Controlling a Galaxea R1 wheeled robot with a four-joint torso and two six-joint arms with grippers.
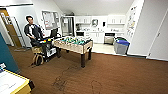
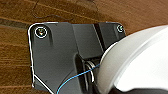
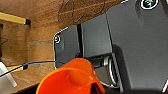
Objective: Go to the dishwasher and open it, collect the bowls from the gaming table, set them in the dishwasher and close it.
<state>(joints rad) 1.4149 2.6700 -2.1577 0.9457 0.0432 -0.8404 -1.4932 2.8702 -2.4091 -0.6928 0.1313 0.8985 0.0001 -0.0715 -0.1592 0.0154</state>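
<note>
Fingers cannot be made out in either wrist view, so whether they grip is unclear; a white bowl [image 2: 140,60] sits large at the left wrist and an orange bowl [image 3: 71,80] at the right, over brown carpet [image 1: 112,75]. Far ahead, right of the foosball table [image 1: 73,43], the dishwasher [image 1: 109,38] stands under the kitchen desk. No readable writing.

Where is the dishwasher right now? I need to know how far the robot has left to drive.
In the head view the dishwasher sits in the far kitchen, under the white counter, right of the football table and just behind the bins.
</note>
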